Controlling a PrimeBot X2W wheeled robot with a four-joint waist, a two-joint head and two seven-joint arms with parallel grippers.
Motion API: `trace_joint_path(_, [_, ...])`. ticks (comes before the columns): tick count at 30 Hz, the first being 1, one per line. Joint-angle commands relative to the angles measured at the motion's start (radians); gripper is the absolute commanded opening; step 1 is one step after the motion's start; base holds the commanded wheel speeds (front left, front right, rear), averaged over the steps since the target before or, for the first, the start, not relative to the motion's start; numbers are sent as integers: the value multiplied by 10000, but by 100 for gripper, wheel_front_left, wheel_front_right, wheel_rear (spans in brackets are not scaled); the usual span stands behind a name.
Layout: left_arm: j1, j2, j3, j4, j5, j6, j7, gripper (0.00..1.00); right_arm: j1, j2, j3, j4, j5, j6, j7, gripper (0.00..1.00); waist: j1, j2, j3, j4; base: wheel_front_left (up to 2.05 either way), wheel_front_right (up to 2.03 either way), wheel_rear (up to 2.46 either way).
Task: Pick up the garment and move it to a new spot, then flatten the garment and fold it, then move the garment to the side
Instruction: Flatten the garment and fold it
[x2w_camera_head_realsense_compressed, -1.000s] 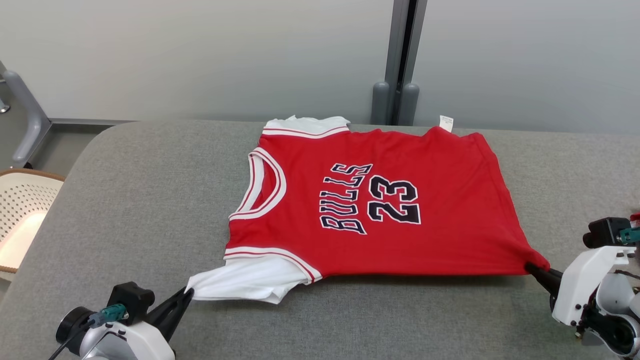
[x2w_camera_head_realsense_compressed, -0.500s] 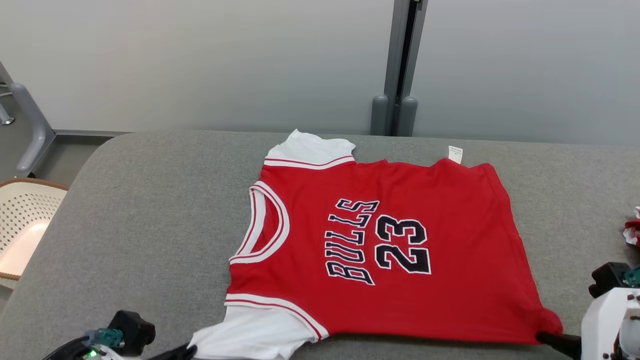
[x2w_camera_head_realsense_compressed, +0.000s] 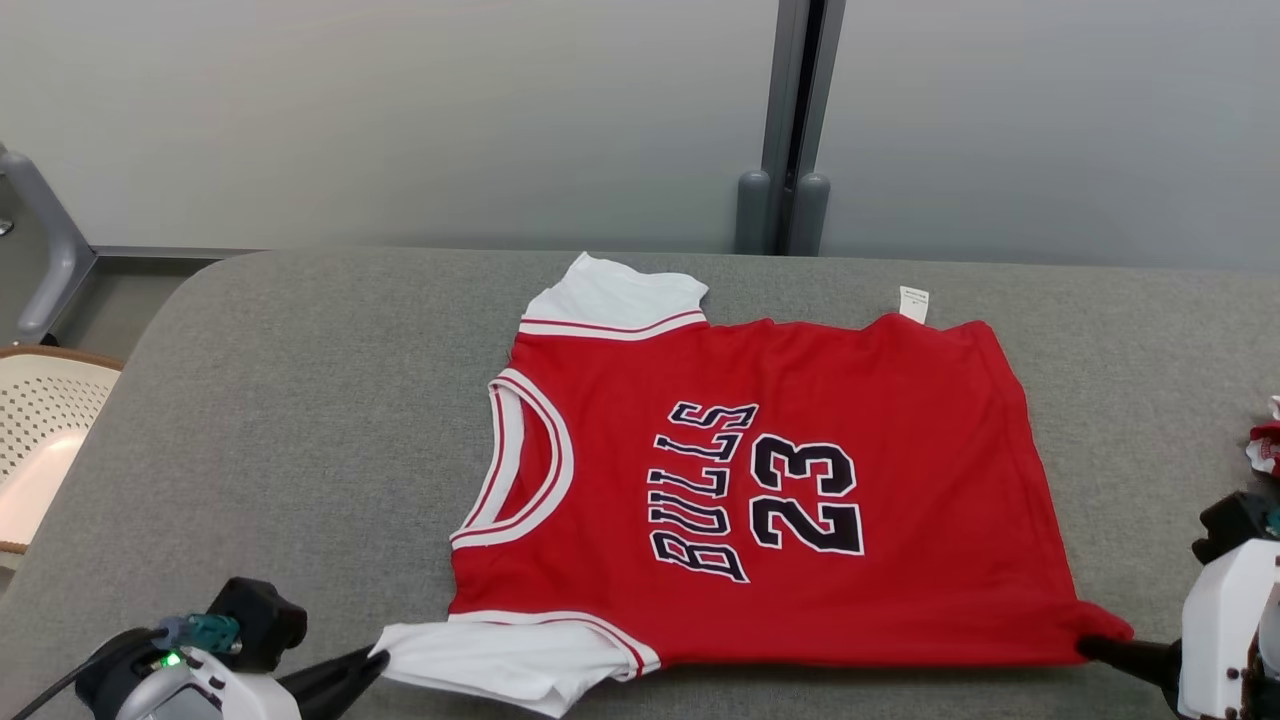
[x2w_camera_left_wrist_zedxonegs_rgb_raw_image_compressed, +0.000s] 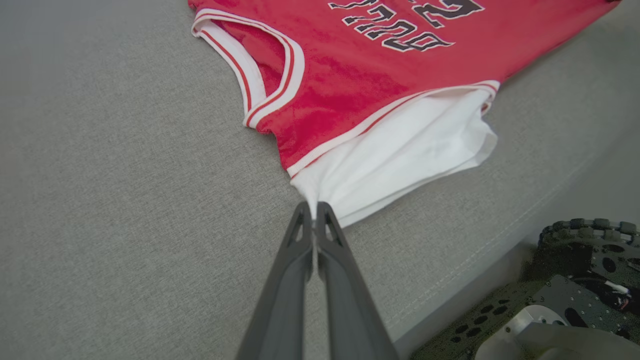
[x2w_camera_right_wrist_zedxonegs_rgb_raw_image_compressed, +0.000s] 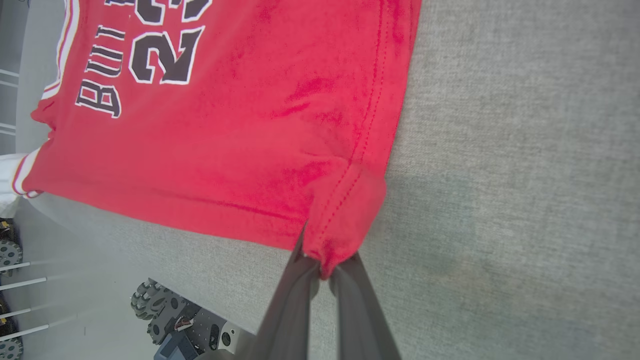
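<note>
On the table (x2w_camera_head_realsense_compressed: 250, 400), garment (x2w_camera_head_realsense_compressed: 900, 450) now nearer, left end effector (x2w_camera_head_realsense_compressed: 376, 657) and right end effector (x2w_camera_head_realsense_compressed: 1086, 648) clamping its corners.

Padded grey table (x2w_camera_head_realsense_compressed: 280, 400): broad bare stretch from 8 to 11 o'clock of the jersey (x2w_camera_head_realsense_compressed: 850, 380), easy passage. Narrow bare strip at 12, then wall and post (x2w_camera_head_realsense_compressed: 790, 200). At 3, a bare band with a small red-white object (x2w_camera_head_realsense_compressed: 1265, 447) at the edge. Perforated chair (x2w_camera_head_realsense_compressed: 40, 430) off-table at 9.

A grey fabric surface (x2w_camera_head_realsense_compressed: 300, 400) with a rounded far-left corner carries a red jersey (x2w_camera_head_realsense_compressed: 900, 450) spread across its middle, and a small red-and-white item (x2w_camera_head_realsense_compressed: 1265, 445) at its right edge.
</note>
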Motion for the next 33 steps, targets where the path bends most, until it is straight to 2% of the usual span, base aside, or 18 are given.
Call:
trace_joint_path(1, [-252, 104, 107, -41, 71, 66, 41, 0, -184, -71, -154, -48, -79, -22, 135, 0, 0, -1, 97, -35, 0, 0, 0])
trace_joint_path(5, [-736, 88, 182, -107, 302, 59, 195, 0, -559, 10, -528, -94, -187, -22, 359, 0, 0, -1, 328, -101, 0, 0, 0])
trace_joint_path(11, [-1742, -315, 297, 205, 553, 7, 404, 0, -1328, 519, -1171, 337, -133, -22, 897, 0, 0, -1, 853, -185, 0, 0, 0])
trace_joint_path(20, [-3386, -1174, 178, 1661, 1022, -216, 199, 0, -2737, 1411, -1559, 1429, -1051, -20, 1540, 0, 0, -1, 1818, -346, 0, 0, 0])
trace_joint_path(28, [-4288, -1613, -237, 2856, 1281, -353, -181, 0, -3402, 1978, -1981, 2194, -1738, -22, 1321, 0, 0, -1, 2238, -435, 0, 0, 0])
trace_joint_path(29, [-4361, -1656, -283, 3013, 1272, -357, -247, 0, -3460, 2002, -2036, 2243, -1868, -22, 1198, 24, 0, -1, 2271, -438, 0, 0, 0])
trace_joint_path(30, [-4455, -1701, -319, 3151, 1283, -348, -297, 0, -3522, 2056, -2105, 2312, -1950, -22, 1082, 100, 0, -1, 2309, -446, 0, 0, 0])
trace_joint_path(32, [-4615, -1881, -459, 3577, 1309, -361, -401, 0, -3548, 2292, -2394, 2534, -1968, -20, 843, 100, 0, -1, 2381, -454, 0, 0, 0])
trace_joint_path(33, [-4675, -1939, -496, 3717, 1313, -364, -453, 20, -3580, 2298, -2485, 2672, -2055, -20, 745, 100, 0, -1, 2395, -453, 0, 0, 0])
